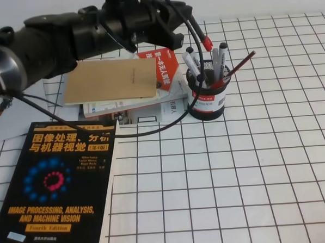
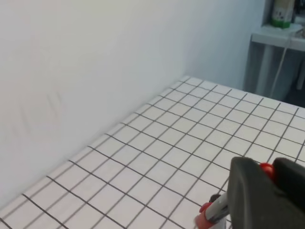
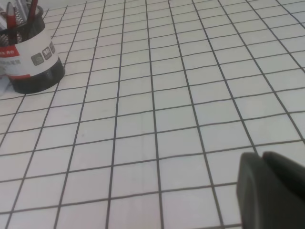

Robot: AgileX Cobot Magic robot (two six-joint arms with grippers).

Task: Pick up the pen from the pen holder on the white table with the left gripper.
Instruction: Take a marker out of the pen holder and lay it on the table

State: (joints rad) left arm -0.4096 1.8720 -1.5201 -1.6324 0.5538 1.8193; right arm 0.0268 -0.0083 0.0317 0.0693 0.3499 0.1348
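— Left gripper [image 1: 193, 35]?
— Closed on the pen [image 1: 200, 37], held tilted, red cap above the pen holder [image 1: 207, 97].
— Holder?
— Upright on the tabletop [image 1: 236, 172], just right of stacked books [image 1: 122, 85].
— Right gripper [image 3: 274, 191]?
— Low over the grid; cannot tell how far open.

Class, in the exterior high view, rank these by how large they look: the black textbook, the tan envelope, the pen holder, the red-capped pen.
1. Black textbook, though it lies nearest the camera, which enlarges it.
2. Tan envelope.
3. Pen holder.
4. Red-capped pen, only partly visible.
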